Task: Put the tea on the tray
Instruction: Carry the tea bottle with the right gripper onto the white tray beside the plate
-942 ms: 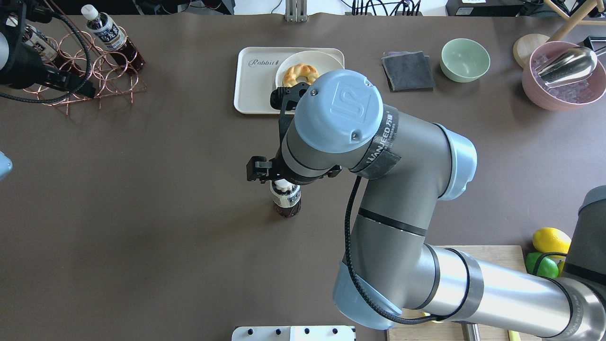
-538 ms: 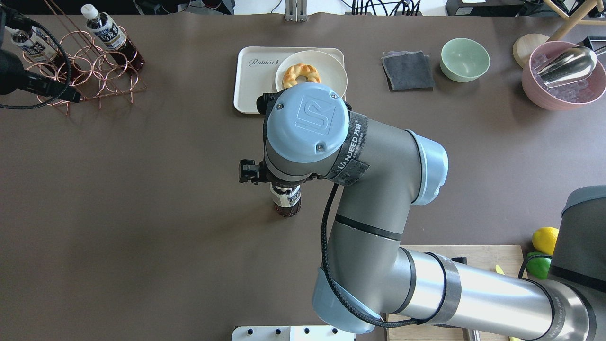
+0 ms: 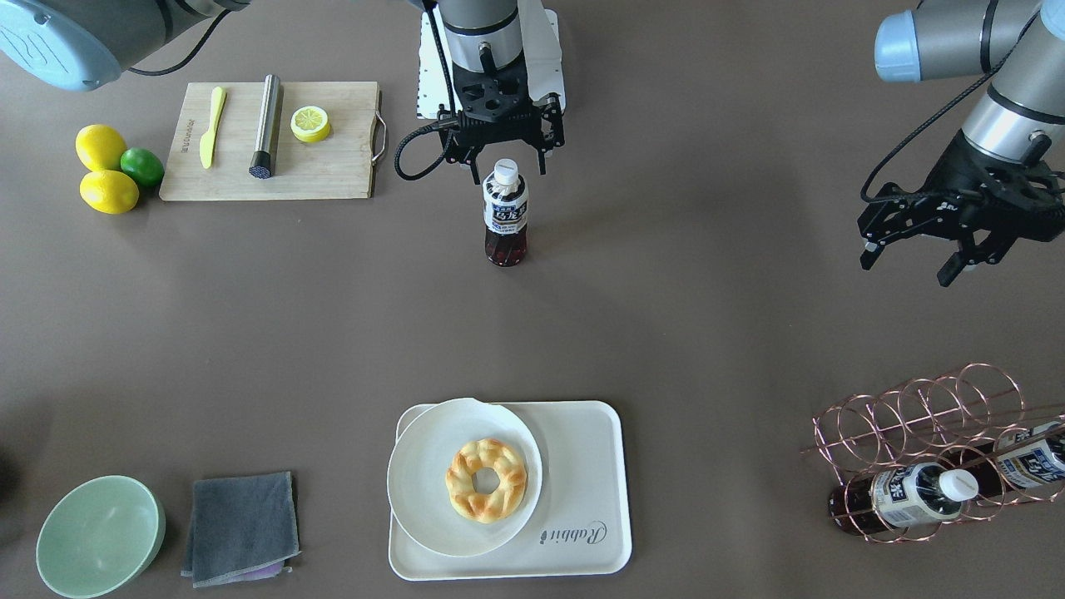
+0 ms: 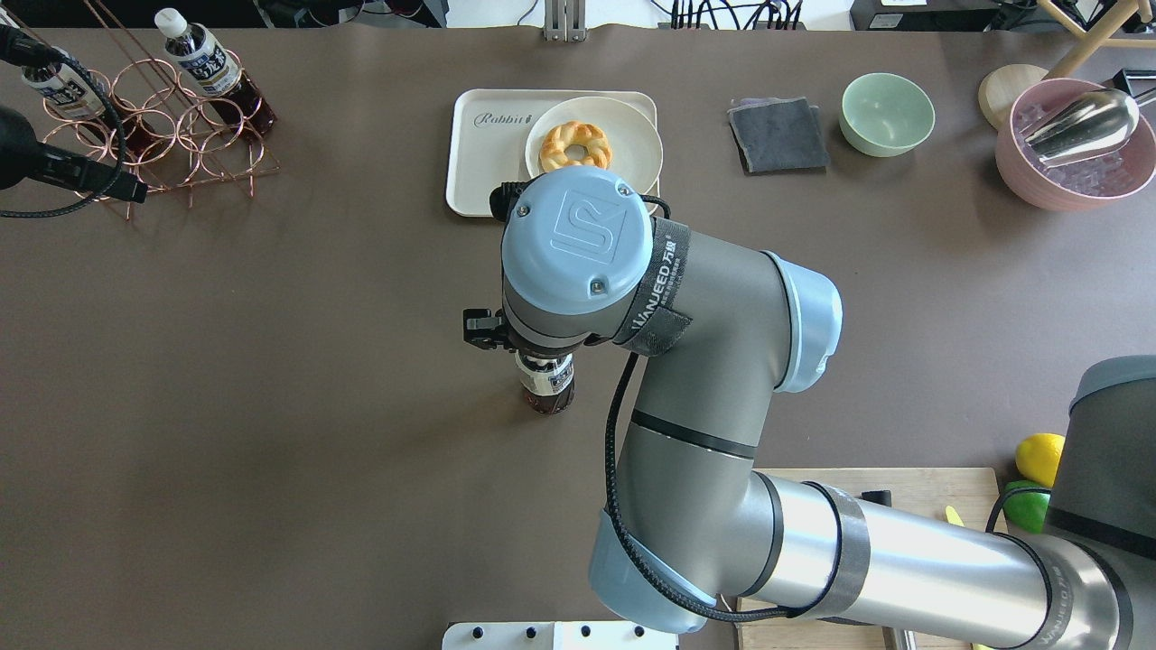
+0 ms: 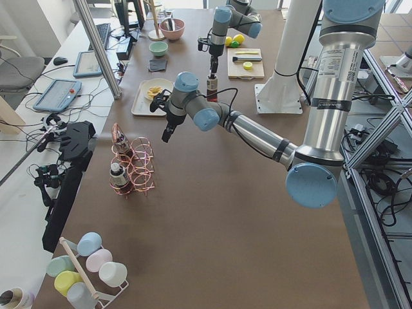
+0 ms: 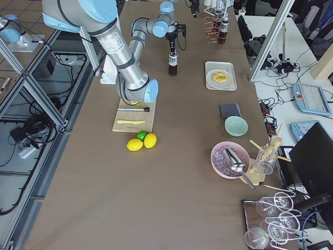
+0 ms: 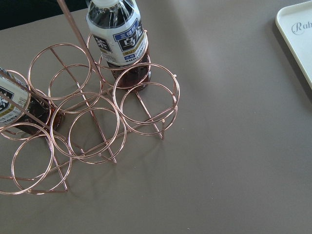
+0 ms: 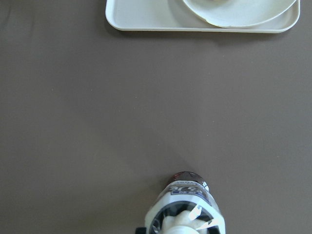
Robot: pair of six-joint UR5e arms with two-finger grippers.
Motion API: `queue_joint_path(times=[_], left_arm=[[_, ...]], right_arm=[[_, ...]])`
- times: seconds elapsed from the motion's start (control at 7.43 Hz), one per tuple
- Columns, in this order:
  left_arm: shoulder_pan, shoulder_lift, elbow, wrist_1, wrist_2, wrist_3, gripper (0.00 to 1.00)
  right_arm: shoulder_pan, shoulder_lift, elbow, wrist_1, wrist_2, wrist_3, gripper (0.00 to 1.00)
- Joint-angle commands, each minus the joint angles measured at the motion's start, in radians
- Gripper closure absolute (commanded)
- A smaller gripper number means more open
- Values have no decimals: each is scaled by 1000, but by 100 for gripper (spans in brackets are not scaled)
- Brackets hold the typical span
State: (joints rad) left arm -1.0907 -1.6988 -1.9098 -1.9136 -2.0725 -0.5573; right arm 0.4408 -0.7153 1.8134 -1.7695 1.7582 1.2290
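Table (image 3: 250, 333) is a flat dark brown all over. The tea (image 3: 505, 212) is deep reddish-brown with a white cap and a white-and-navy label. Tray (image 3: 582, 466) is cream-white with grey script lettering, the plate (image 3: 416, 491) is plain white, and the donut (image 3: 487, 480) is golden with paler patches. Rack (image 3: 923, 441) is shiny copper-pink wire. Bowl (image 3: 100, 537) is pale mint green, cloth (image 3: 241, 524) charcoal grey. Lemons (image 3: 100, 146) are bright yellow, the lime (image 3: 142, 166) green, the cutting board (image 3: 333, 166) light wood.
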Motion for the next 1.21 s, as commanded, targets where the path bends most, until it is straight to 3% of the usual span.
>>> queue_joint_path(times=[0.0,0.27,0.4,0.67,0.94,1.08], left_arm=[[0,1,0,-1,0,-1,4],[-2,4,-6,-1,-11,0,4],[-36,10,-2,1,-61,11,4],[-171,89,15,1,-171,206,4],[-295,134,58,2,-254,374,4],[-358,154,87,4,-283,472,4]], right_arm=[[7,3,4,1,0,0,100],[59,109,-84,-7,4,-17,100],[106,207,-200,-1,13,-20,100],[203,382,-479,43,41,-80,100],[265,474,-822,349,61,-80,100],[286,559,-970,384,63,-79,100]])
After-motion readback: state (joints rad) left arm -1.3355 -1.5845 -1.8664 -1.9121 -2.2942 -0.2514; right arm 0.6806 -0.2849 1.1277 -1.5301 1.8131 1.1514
